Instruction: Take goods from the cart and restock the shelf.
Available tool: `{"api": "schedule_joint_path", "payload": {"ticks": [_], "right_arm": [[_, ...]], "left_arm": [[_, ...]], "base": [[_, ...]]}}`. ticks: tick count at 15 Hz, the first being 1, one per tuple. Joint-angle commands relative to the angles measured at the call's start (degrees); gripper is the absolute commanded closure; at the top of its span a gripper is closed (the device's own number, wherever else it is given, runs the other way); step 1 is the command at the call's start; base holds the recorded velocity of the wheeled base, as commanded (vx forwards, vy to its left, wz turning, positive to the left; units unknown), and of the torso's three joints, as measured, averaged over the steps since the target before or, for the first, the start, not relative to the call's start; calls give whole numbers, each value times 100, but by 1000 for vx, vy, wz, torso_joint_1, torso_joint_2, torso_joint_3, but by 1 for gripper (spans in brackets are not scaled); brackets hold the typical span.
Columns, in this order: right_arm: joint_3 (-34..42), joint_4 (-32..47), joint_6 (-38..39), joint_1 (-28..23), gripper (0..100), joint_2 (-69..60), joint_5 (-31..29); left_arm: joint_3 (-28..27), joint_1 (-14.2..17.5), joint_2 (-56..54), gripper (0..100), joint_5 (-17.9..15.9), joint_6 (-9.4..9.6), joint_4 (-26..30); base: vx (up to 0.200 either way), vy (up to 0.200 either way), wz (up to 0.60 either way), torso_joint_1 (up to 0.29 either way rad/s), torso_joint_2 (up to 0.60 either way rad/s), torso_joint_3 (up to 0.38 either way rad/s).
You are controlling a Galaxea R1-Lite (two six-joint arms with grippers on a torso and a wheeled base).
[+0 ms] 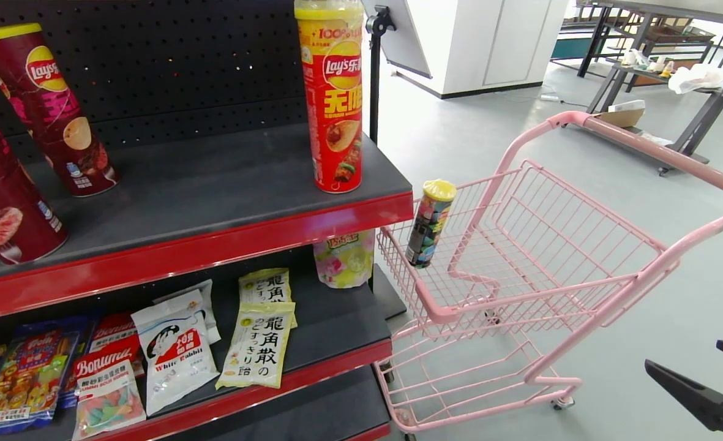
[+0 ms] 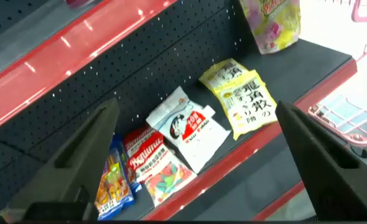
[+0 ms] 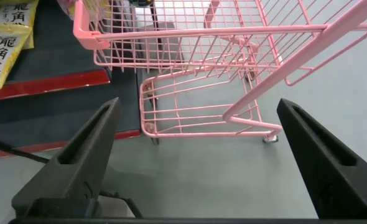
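A pink wire cart [image 1: 643, 144] stands on the floor to the right of the shelf [image 1: 214, 184]. In its upper basket, at the corner nearest the shelf, a small chip can [image 1: 430, 223] with a yellow lid stands upright. My right gripper [image 1: 685, 355] is open and empty, low and to the right of the cart; in its wrist view [image 3: 197, 106] it faces the cart's lower rack [image 3: 202, 127]. My left gripper [image 2: 196, 106] is open and empty in front of the lower shelf, facing a white bag [image 2: 190, 127] and a yellow pouch [image 2: 242, 96].
On the upper shelf stand a tall red chip can [image 1: 335, 98] at the right edge and two dark red cans [image 1: 55, 110] at the left. Snack bags [image 1: 174, 349] lie on the lower shelf. A black stand pole [image 1: 374, 73] rises behind; desks [image 1: 673, 61] stand far right.
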Motion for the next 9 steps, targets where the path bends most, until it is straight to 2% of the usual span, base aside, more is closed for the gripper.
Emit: {"api": "schedule_joint_path", "payload": {"ticks": [1, 3, 5, 7, 9], "right_arm": [[-72, -5, -4, 44, 0, 255, 2], [-300, -76, -4, 79, 0, 615, 46], [-485, -216, 5, 387, 0, 1063, 257], [-555, -418, -13, 615, 0, 1590, 503], [-713, -1315, 5, 765, 0, 2672, 617]], "left_arm": [[22, -8, -108, 0, -5, 7, 28], [31, -8, -126, 0, -23, -1, 54], [22, -8, -179, 0, -32, 7, 125], [13, -17, -311, 0, -67, 166, 257], [40, -26, -522, 0, -260, 148, 380]], "base": [[0, 0, 0, 0, 0, 0], [0, 0, 0, 0, 0, 0], [0, 0, 0, 0, 0, 0], [0, 0, 0, 0, 0, 0], [0, 0, 0, 0, 0, 0]]}}
